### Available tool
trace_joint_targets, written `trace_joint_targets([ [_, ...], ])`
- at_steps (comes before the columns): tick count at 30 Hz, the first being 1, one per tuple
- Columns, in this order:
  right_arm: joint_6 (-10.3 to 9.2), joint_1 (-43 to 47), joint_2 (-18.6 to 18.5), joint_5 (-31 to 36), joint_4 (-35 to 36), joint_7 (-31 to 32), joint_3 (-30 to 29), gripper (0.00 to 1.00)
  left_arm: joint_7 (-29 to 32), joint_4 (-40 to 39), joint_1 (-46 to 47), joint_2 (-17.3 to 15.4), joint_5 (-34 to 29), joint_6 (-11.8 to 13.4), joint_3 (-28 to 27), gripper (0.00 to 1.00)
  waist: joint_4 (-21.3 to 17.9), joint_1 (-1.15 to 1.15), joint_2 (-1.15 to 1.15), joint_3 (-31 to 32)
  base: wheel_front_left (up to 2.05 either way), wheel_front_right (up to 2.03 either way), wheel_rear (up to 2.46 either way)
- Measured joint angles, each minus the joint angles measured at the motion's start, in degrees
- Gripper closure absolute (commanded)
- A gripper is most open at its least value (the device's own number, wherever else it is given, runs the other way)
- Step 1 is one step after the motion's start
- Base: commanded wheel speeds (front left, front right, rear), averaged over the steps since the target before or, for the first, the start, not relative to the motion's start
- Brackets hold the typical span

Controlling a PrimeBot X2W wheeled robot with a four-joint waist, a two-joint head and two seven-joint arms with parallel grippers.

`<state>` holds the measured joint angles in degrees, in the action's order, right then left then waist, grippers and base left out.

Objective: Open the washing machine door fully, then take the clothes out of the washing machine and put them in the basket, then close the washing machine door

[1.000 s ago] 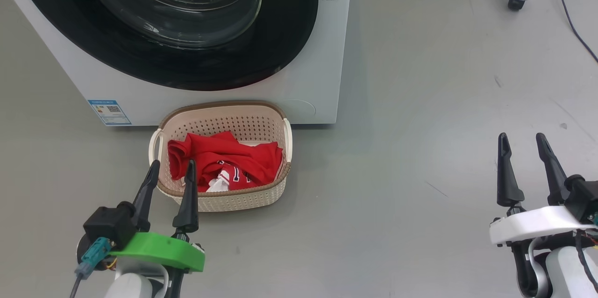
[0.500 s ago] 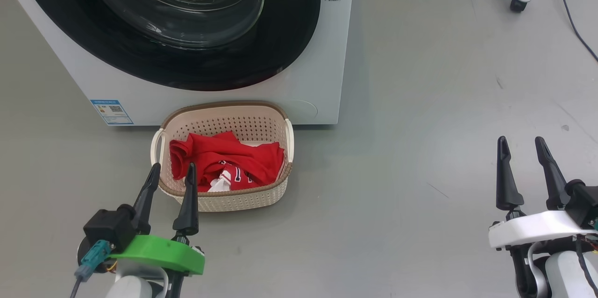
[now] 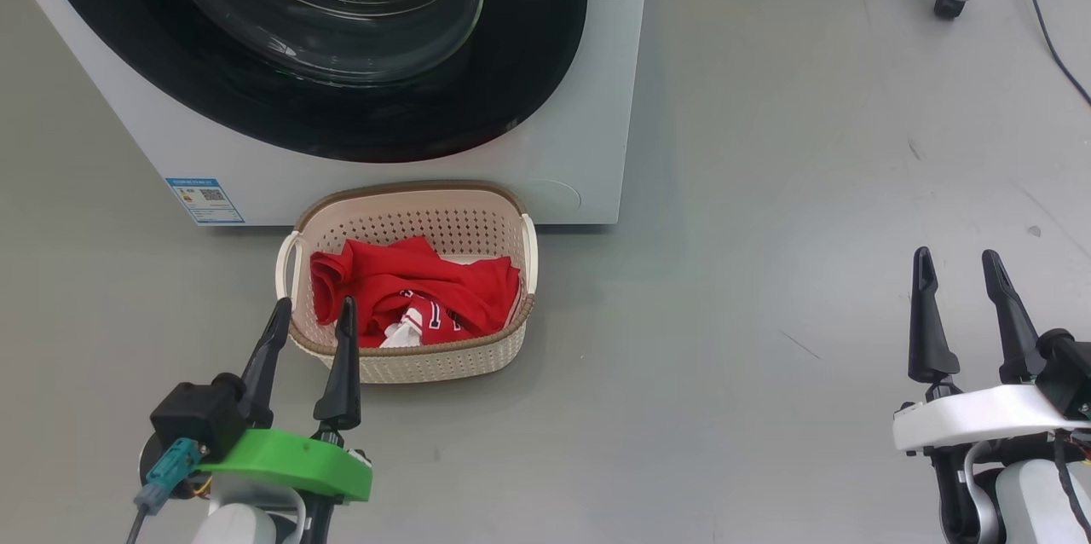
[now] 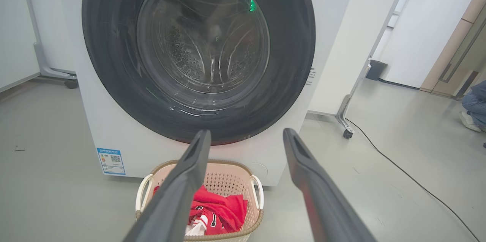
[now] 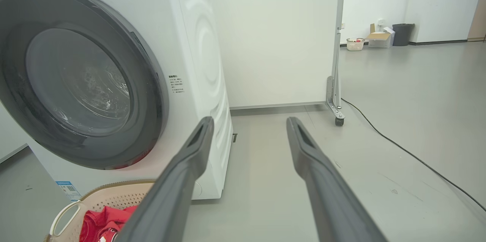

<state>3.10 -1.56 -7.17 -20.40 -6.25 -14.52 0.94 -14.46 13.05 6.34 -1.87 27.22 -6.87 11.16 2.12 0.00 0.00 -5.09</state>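
Black jaws on the robot's left gripper (image 3: 314,305) stand spread wide with nothing between them, their tips at the near left corner of the basket (image 3: 426,350) in the head view. The left wrist view suggests they sit above and short of it. The right gripper (image 3: 955,256), its jaws equally parted and equally empty, hovers over bare grey floor (image 3: 767,314) well off to the right.

The basket lies directly ahead of the left gripper. Its long axis runs left to right along the foot of the washing machine (image 3: 609,118), and its back rim sits close to the white front panel. Of the 2 arms, the left is plainly the nearer to both basket and machine.

Inside the basket the clothes (image 3: 409,284) lie in 1 crumpled red heap, with white trim and lettering showing at the front. Nothing spills over the brown rim.

Above it, the washing machine door (image 3: 528,58) appears flush against the cabinet, so it reads as shut. Through its glass bowl the left wrist view shows the steel drum (image 4: 205,52) with no red fabric in sight.

On that evidence all 3 steps look done. Should the door need a last push, it lies up and forward of the left gripper's jaws, beyond the basket.
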Motion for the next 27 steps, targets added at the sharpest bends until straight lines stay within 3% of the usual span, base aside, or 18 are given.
trace_joint_targets([
  [27,1.54,0.0,1.6,1.5,0.0,0.0,-1.7,0.00,0.0,-0.2,0.0,0.0,0.5,0.0,0.0,0.00,0.1,0.00,0.00,-0.3,0.00,0.00,0.00],
])
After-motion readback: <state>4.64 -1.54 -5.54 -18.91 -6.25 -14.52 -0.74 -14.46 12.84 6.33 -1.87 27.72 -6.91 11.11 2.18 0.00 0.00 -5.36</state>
